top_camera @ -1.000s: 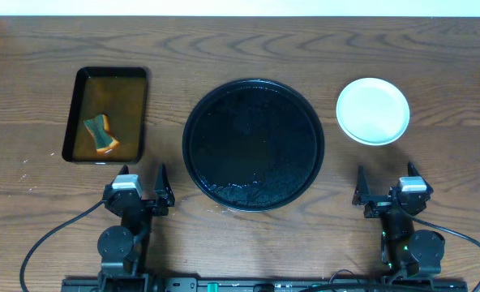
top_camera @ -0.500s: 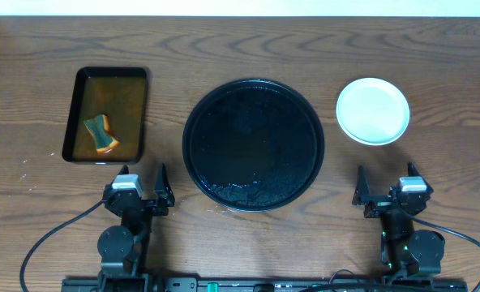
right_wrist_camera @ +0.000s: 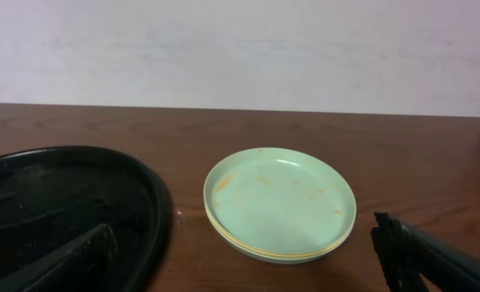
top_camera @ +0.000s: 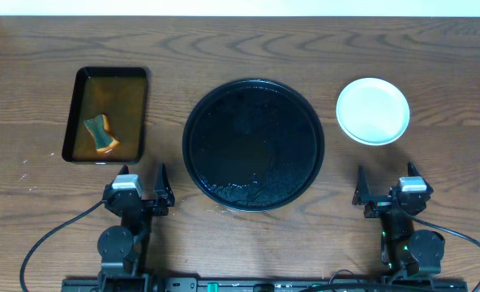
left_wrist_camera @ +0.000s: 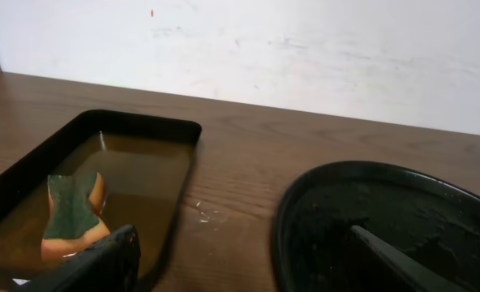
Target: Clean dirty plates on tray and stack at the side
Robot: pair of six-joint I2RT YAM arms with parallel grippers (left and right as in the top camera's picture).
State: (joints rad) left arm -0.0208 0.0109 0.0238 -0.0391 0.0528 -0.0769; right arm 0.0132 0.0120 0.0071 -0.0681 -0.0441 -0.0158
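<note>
The round black tray point(top_camera: 253, 144) is bare of plates; only wet streaks show on its glossy floor. The plates point(right_wrist_camera: 280, 203) sit stacked on the bare wood, straight ahead of the right gripper point(top_camera: 384, 191) and centred between its fingers. A pale mint plate is on top, with a yellow rim line beneath it. How many lie in the stack I cannot tell. The top plate shows faint orange flecks, so the wiping looks imperfect, but clearing and stacking appear done.

Both grippers are held raised at the near table edge, fingers spread wide and holding nothing. Ahead of the left gripper point(top_camera: 141, 193), the rectangular tray of brownish liquid point(left_wrist_camera: 143, 123) lies beyond its left finger, with a sponge point(left_wrist_camera: 71, 212) floating in it. The round tray's rim curves in by its right finger, with bare wood between the two.

The right gripper has open table all the way to the stack, and the round tray's edge sits off beyond its left finger.
</note>
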